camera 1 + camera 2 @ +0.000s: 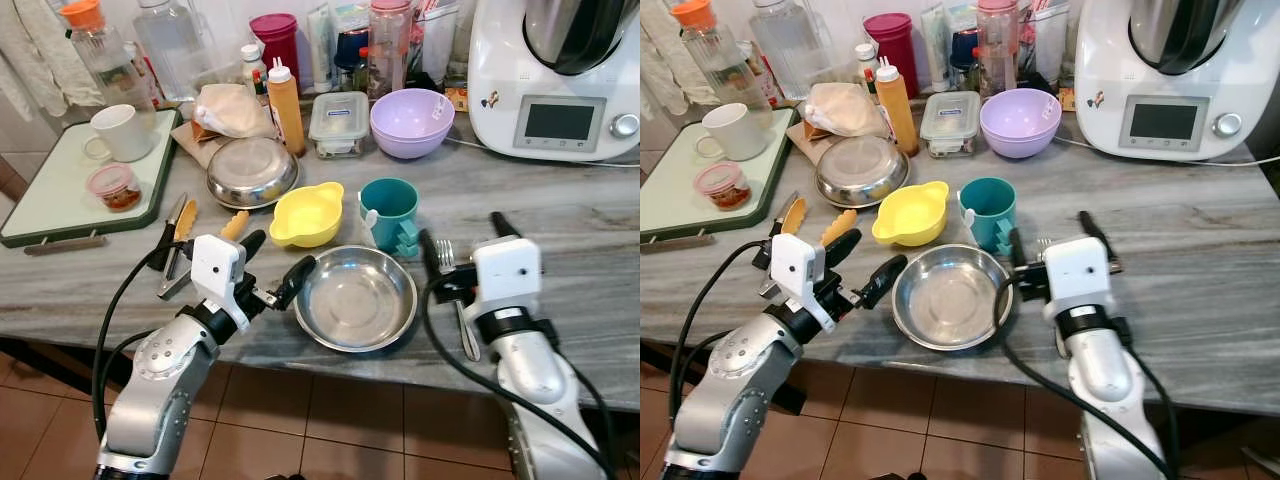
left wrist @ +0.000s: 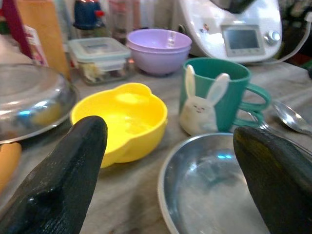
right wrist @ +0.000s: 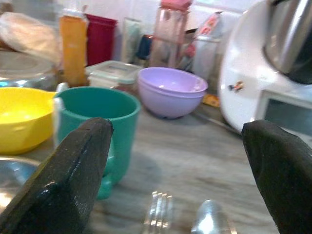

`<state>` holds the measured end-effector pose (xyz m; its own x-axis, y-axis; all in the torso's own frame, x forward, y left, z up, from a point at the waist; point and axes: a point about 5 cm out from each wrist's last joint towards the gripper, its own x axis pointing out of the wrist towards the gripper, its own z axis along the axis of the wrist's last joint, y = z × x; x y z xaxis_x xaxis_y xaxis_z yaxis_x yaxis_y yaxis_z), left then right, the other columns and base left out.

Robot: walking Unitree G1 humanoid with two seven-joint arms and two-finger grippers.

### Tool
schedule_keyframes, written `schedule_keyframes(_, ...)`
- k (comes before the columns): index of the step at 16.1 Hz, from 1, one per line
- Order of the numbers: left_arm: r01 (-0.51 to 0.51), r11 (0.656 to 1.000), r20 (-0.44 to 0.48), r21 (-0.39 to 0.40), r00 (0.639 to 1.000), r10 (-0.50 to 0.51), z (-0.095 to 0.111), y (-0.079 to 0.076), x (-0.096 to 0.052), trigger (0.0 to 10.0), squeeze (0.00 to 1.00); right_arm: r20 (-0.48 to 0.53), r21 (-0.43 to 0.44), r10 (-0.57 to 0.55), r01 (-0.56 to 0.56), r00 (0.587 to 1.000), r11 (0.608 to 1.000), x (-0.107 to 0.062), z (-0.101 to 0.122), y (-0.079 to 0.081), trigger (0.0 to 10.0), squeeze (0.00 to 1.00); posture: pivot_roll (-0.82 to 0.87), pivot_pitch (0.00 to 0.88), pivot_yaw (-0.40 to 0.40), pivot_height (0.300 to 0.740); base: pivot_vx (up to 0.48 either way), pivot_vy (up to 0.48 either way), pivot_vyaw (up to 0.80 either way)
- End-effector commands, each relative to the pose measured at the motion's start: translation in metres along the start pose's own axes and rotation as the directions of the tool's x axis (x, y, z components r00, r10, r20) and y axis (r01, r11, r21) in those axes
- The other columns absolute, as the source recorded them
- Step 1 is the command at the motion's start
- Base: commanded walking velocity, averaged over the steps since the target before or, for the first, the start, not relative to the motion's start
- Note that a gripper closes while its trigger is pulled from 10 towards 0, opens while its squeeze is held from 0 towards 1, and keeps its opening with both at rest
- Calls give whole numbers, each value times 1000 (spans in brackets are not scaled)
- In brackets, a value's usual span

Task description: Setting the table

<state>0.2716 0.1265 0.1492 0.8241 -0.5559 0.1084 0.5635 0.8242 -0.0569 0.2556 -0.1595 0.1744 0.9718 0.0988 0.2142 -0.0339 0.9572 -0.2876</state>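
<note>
Both silver arms reach up from the near edge of the grey marble counter [image 1: 600, 240]. Left claw [image 1: 277, 265] has its black fingers spread apart, hovering just left of the rim of the empty steel bowl [image 1: 356, 298], one fingertip close to that rim. Right claw [image 1: 462, 236] is likewise spread wide, empty, poised above a fork [image 1: 447, 253] and a spoon [image 1: 467, 335] that lie side by side on the counter just right of the bowl. Behind the steel bowl stand a yellow bowl with ear handles [image 1: 307, 214] and a teal mug with a white rabbit figure [image 1: 388, 213], near each other. Farther back sit an upturned steel plate [image 1: 252, 171], an orange squeeze bottle [image 1: 286, 108], a lidded food container [image 1: 339, 123], a lilac bowl [image 1: 412, 122] and a white kitchen machine with a screen [image 1: 555, 80]. On the far left a green tray [image 1: 60, 195] carries a white cup [image 1: 120, 133] and a small pink-lidded tub [image 1: 113, 186]
</note>
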Motion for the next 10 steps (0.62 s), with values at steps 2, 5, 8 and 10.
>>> schedule_keyframes(2, -92, 996, -4, 19, 996, 92, -4, 10, -6, 10000, 0, 2, 13, -24, 24, 1000, 1000, -3, 5, -3, 10000, 1000, -166, 61, 107, 740, 0, 0, 0)
schedule_keyframes(5, -237, 970, -48, 54, 970, 239, -17, 23, -10, 10000, 0, -48, 46, -27, 29, 998, 999, -9, -2, 4, 10000, 1000, -160, 41, 91, 740, 0, 0, 0)
schedule_keyframes(8, -295, 954, -45, 50, 954, 297, -18, 26, -5, 10000, 0, -52, 43, -27, 29, 998, 999, -8, -3, 4, 10000, 796, -158, 33, 87, 740, 0, 0, 0)
schedule_keyframes(10, -303, 952, -34, 51, 952, 304, -18, 25, 0, 10000, 0, -42, -1, -13, 13, 999, 1000, -6, -1, 3, 10000, 90, -159, 22, 87, 740, 0, 0, 0)
